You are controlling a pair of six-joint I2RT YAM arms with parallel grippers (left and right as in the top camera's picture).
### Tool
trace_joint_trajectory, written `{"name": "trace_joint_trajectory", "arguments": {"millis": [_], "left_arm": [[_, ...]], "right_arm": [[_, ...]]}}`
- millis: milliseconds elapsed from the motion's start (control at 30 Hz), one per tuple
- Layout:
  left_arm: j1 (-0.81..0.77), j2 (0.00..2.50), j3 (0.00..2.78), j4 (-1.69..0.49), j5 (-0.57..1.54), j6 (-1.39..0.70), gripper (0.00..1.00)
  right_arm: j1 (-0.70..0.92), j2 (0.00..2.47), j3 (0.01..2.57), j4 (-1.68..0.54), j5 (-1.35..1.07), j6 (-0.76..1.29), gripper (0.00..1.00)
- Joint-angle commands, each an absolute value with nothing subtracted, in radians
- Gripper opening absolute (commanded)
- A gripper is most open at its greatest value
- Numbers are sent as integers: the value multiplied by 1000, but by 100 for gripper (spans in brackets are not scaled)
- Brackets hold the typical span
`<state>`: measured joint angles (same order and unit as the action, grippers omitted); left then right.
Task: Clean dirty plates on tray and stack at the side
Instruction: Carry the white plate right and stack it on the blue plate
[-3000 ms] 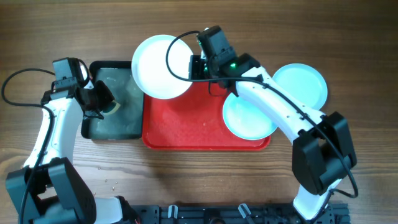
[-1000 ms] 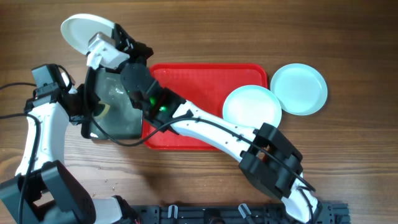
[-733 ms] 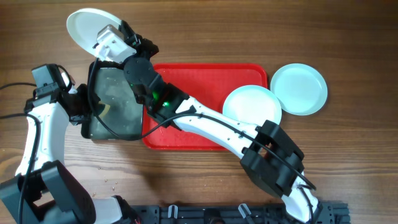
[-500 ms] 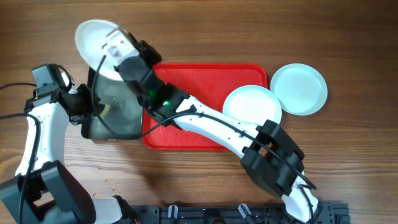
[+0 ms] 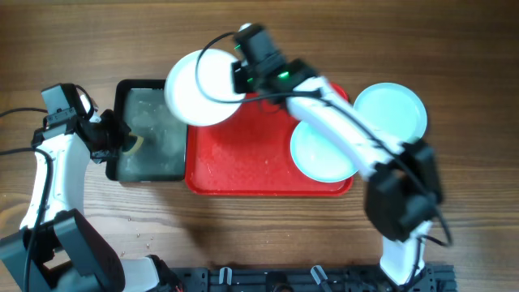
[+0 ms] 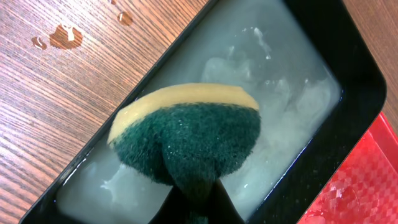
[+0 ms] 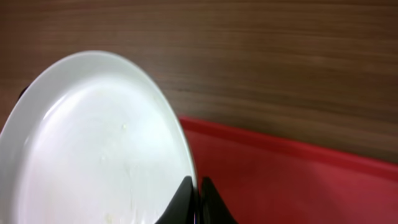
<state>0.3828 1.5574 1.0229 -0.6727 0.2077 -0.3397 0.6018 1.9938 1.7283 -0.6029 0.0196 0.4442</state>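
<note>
Overhead, we see the right gripper [image 5: 242, 78] pinched shut on the right edge of the white plate [image 5: 197, 88]. It holds the plate above the spot where the far right corner of the black tray [image 5: 150, 179] meets the far left corner of the red tray [image 5: 243, 158]. The left gripper [image 5: 122, 144] sits at the left side of the black tray, closed on a sponge [image 5: 133, 146]. As we judge it, the coming move turns on one relation: the plate lies to the left of the turquoise plate on the table and a little farther away, apart from it, with the red tray between them. The right arm is the nearer one to close that gap. The plate is round, so it has no long axis, and its face turns up toward the camera. From the right wrist it looks like smooth, glossy plastic with a shallow raised rim and a few faint specks and smears. From the left wrist the sponge is a dome of coarse dark green scouring pad on yellow foam, hanging over sudsy water. One turquoise plate [image 5: 323, 152] rests on the near right part of the finely textured red tray. Another turquoise plate [image 5: 391, 113] lies on the wood-grain table [image 5: 454, 49] just beside the tray's far right corner.
</note>
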Motion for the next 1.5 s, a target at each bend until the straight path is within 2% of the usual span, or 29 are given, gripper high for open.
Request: {"name": "trace_joint_trajectory", "arguments": {"millis": [0, 33, 267, 367, 533, 833, 867, 900, 1033, 1133, 1233, 1333, 1467], "left_arm": [[384, 1533, 1020, -670, 221, -345, 4], [384, 1533, 1020, -670, 221, -345, 4], [384, 1533, 1020, -669, 229, -345, 4], [384, 1533, 1020, -669, 232, -345, 4], [384, 1533, 1020, -669, 232, -345, 4], [384, 1533, 1020, -669, 232, -345, 4], [384, 1533, 1020, -669, 232, -345, 4], [384, 1533, 1020, -669, 232, -345, 4], [384, 1533, 1020, -669, 232, -345, 4], [384, 1533, 1020, -669, 232, -345, 4], [384, 1533, 1020, -669, 232, -345, 4], [384, 1533, 1020, -669, 236, -345, 4], [384, 1533, 1020, -670, 236, -345, 4]], "right_arm": [[441, 1848, 1742, -741, 3, 376, 4], [340, 1830, 1742, -841, 2, 367, 4], [-79, 1829, 1712, -1160, 3, 340, 4], [-220, 1829, 1673, -1188, 6, 340, 4], [-325, 1829, 1530, -1119, 55, 340, 4], [-331, 1830, 1331, -869, 56, 347, 6], [-331, 1831, 1331, -867, 56, 348, 13], [-331, 1831, 1331, -867, 55, 347, 26], [-331, 1829, 1337, -889, 28, 334, 47], [-325, 1813, 1422, -1024, -183, 208, 61], [-268, 1774, 1485, -1227, -211, 180, 61], [-195, 1766, 1482, -1323, -207, 131, 60], [-88, 1766, 1453, -1336, -168, 134, 57]]}}
